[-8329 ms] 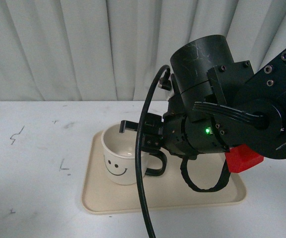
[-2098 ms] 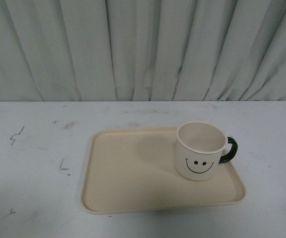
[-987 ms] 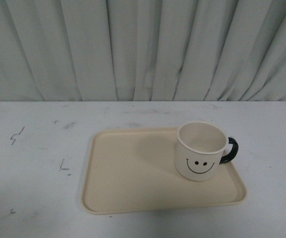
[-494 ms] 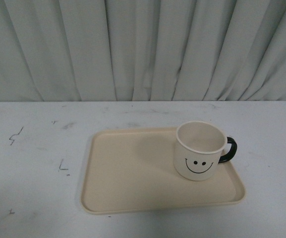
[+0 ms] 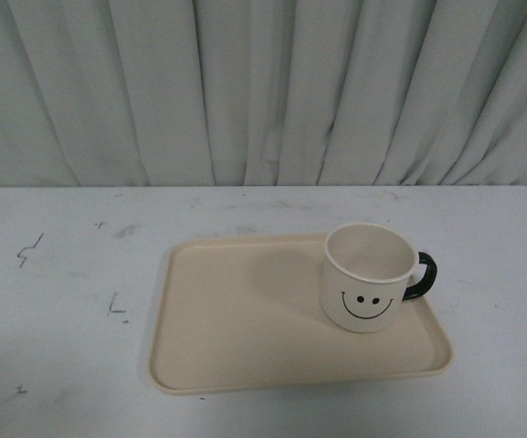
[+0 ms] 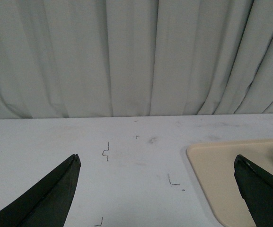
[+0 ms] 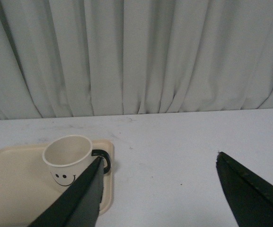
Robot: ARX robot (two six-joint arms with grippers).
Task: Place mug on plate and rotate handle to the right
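The cream mug [image 5: 365, 276] with a black smiley face stands upright on the right part of the beige plate [image 5: 236, 319]. Its black handle [image 5: 424, 276] points right, over the plate's right rim. Neither arm shows in the front view. In the right wrist view the mug [image 7: 66, 160], its handle [image 7: 104, 158] and the plate [image 7: 13, 179] lie beyond the near finger. My right gripper [image 7: 157, 189] is open and empty over bare table. My left gripper [image 6: 157, 189] is open and empty over the table, beside the plate's corner [image 6: 216, 170].
The white table [image 5: 62, 274] carries small pen marks [image 5: 117, 306] left of the plate. A pleated grey curtain [image 5: 263, 91] hangs along the table's far edge.
Earlier the right arm held the mug at the plate's left part. The mug now stands at the right part with the arm withdrawn. Nothing has moved over the last second.
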